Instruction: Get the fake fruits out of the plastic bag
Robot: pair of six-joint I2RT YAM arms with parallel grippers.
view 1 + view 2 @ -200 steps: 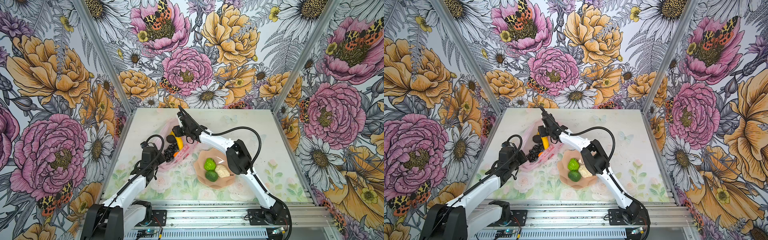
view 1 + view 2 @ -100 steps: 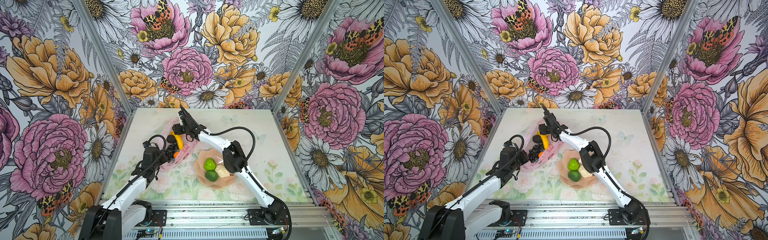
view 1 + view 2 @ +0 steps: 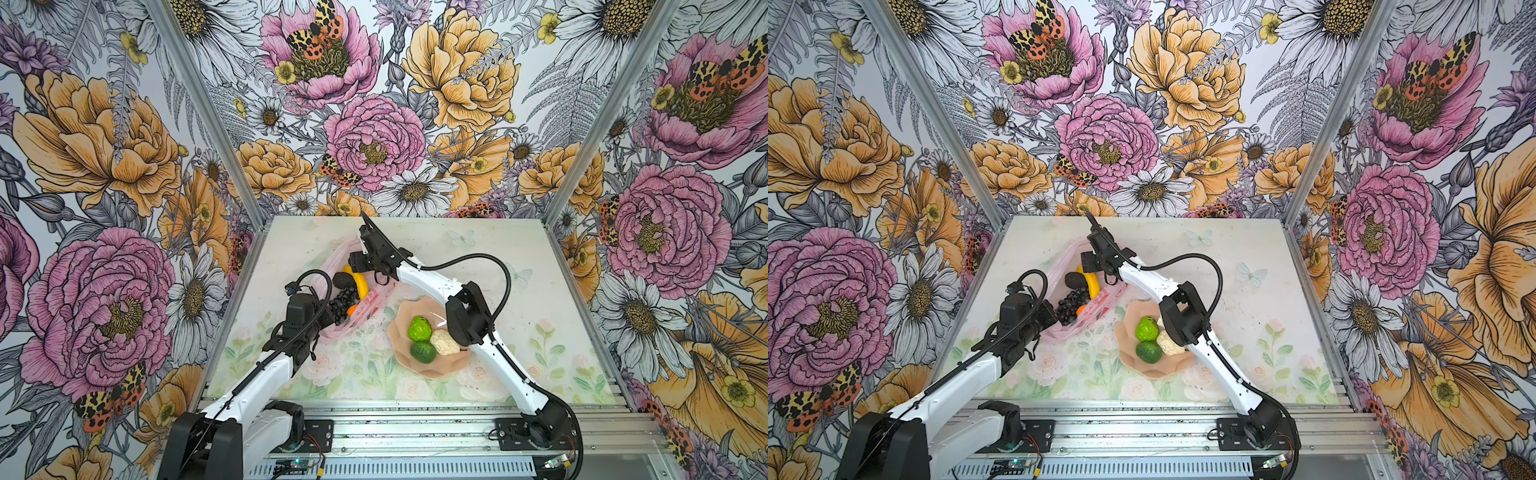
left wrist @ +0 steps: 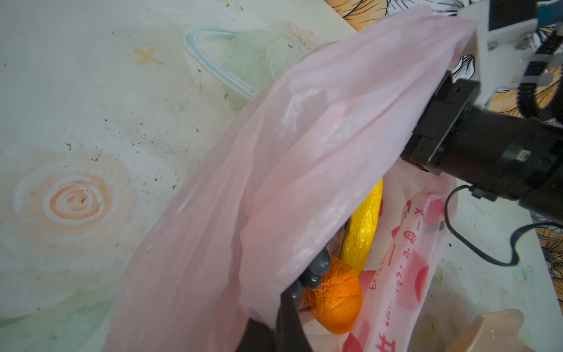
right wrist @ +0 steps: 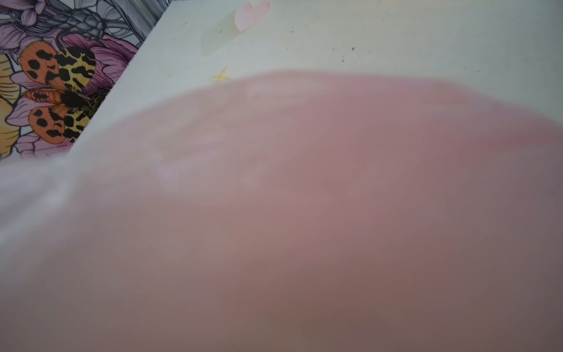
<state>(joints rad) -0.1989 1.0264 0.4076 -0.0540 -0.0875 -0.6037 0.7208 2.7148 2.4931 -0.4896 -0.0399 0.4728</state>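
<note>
**Bag** (image 3: 376, 297): lies on the worktop (image 3: 478, 249), left of centre in both top views. Its mouth is open upward and its red-printed wall faces the bowl (image 3: 398, 358), which stands just beside it.

**Contents of the bag**
- banana (image 3: 360, 283), at the far end of the opening
- black oval (image 3: 343, 280), touching the banana
- grapes (image 3: 343, 305), at the near end
- orange (image 3: 353, 310), between the grapes and the printed wall

**Contents of the bowl**
- light green fruit (image 3: 419, 328)
- dark green fruit (image 3: 423, 351)
- cream piece (image 3: 444, 341), touching both green fruits

An elbow link of the right arm passes over the bowl's right rim.

**Left hand** (image 3: 327, 319): clenched on the near rim of the bag, next to the grapes. In the left wrist view the pink film leaves its dark fingers (image 4: 288, 323) and rises as a stretched sheet over the orange and the banana.

**Right hand** (image 3: 358, 266): set at the far rim of the bag, above the banana. In the left wrist view the film runs up against its black body and hides the fingers. The right wrist view is almost filled by blurred pink film, with only a strip of worktop beyond. The film appears to hang from this hand, but it cannot be told whether the hand is released or grasping
</note>
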